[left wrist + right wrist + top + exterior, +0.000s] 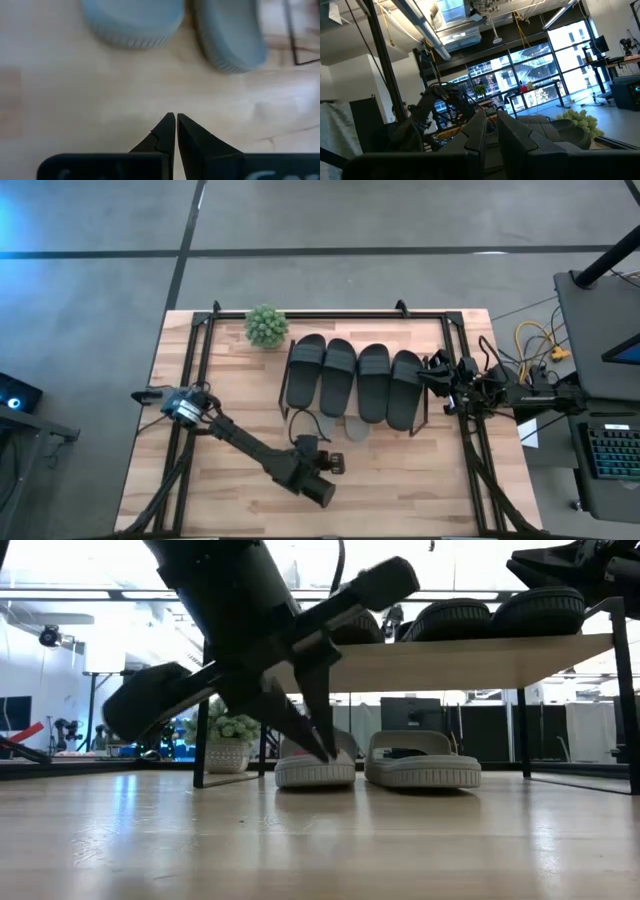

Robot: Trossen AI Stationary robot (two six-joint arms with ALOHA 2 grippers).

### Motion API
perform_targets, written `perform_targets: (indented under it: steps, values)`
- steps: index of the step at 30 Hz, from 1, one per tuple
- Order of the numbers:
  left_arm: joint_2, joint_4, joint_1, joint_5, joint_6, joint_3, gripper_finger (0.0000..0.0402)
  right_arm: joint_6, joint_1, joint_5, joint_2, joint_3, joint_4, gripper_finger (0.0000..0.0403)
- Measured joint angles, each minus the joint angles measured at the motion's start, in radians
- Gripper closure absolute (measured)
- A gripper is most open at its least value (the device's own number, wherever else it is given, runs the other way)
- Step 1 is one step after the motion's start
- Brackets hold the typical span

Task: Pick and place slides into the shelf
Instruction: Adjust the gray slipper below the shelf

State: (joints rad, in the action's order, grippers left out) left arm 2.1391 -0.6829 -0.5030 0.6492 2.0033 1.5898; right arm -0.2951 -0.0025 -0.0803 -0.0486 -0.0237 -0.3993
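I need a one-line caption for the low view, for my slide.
Left gripper, fingers shut, hangs near two pale slides under the shelf, which carries black slides.

bright daylight from windows | backlit glare | left wrist view blurred

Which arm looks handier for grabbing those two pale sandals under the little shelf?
The left. Its pincer, fingers shut, hangs just in front of the two pale sandals. The right pincer sits up by the shelf's end, beside the black ones.
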Motion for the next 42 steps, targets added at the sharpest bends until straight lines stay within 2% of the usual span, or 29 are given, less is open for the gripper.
perform_targets:
  steps: [5,13,26,42]
  values:
    - [-0.002,-0.069,0.014,0.068,-0.101,0.041,0.0398,0.000,0.000,0.000,0.000,0.000,0.000,0.0364]
    - [-0.031,-0.259,0.073,0.018,-0.103,0.051,0.0398,0.000,0.000,0.000,0.000,0.000,0.000,0.0364]
    - [0.023,-0.196,0.092,0.026,-0.107,0.013,0.0398,0.000,0.000,0.000,0.000,0.000,0.000,0.0364]
    - [0.035,-0.193,0.097,-0.020,-0.097,0.018,0.0398,0.000,0.000,0.000,0.000,0.000,0.001,0.0364]
